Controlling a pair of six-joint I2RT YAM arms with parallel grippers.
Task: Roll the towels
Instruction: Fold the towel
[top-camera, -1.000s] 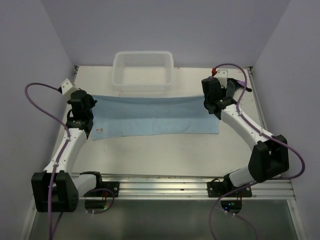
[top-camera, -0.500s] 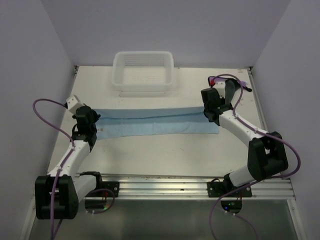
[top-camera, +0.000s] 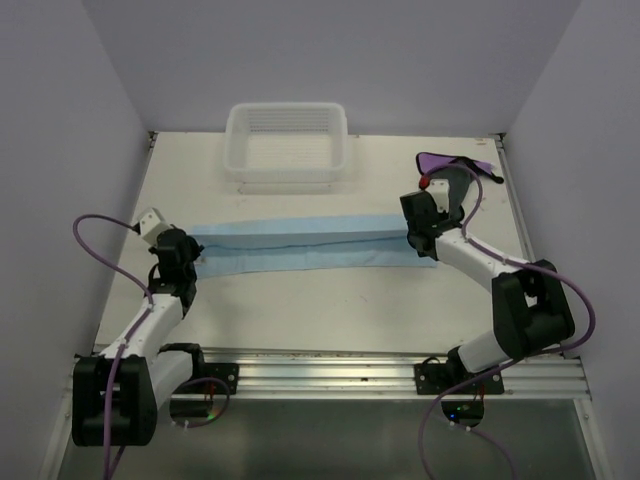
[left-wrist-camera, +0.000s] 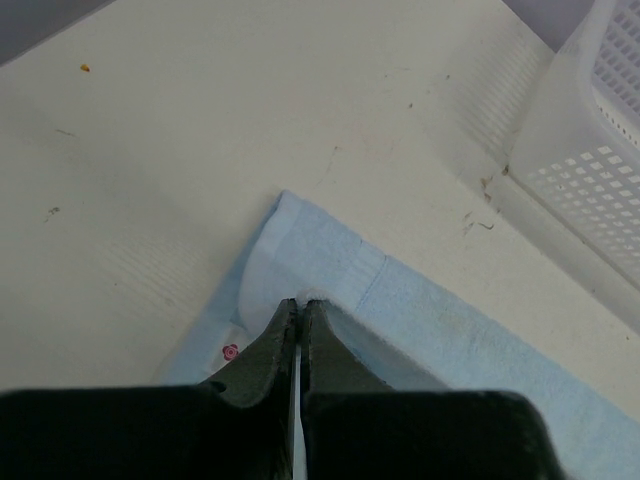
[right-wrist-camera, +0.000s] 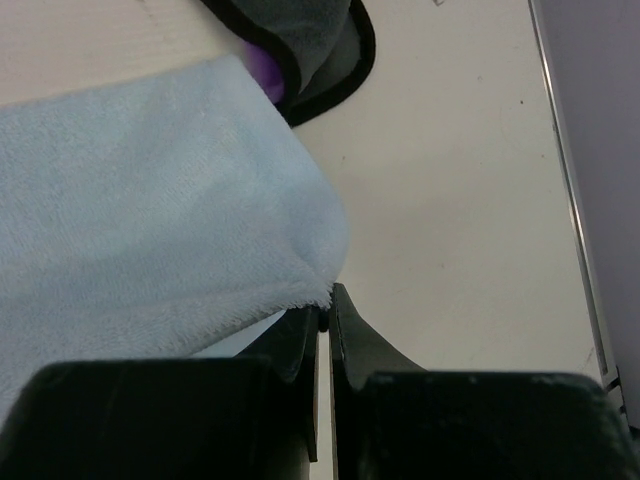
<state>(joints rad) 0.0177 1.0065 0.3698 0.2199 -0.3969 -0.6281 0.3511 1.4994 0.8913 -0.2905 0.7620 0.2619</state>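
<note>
**Top external view caught blue towel pinched at both ends, rolling not yet begun**

Top external camera showed the blue towel (top-camera: 310, 243) drawn into a long, narrow strip on the near side of the white basket (top-camera: 287, 140), reaching past the basket on both sides and apparently doubled lengthwise. The purple towel (top-camera: 455, 164), dark side partly up, lay bunched well to the basket's right, untouched.

Left of the basket and nearer the arms, the left gripper (left-wrist-camera: 300, 303) had its jaws pressed together on the strip's end, a thin lip of cloth between the tips. At the opposite end, right of the basket, the right gripper (right-wrist-camera: 326, 300) pinched the other corner just as tightly, the cloth bulging above its jaws. The bare table (top-camera: 300, 310) lay nearer the arms than the strip.

By the look of it, this was a fold made ahead of the roll. Both holds took only the outermost edge, so a stronger pull from one arm could have slipped a corner free and let the fold fall open. Unequal travel could have skewed the strip, giving a crooked roll. The purple towel lay close beside the right-hand corner; whether they touched could not be told, and a sweep there might have dragged it along.
</note>
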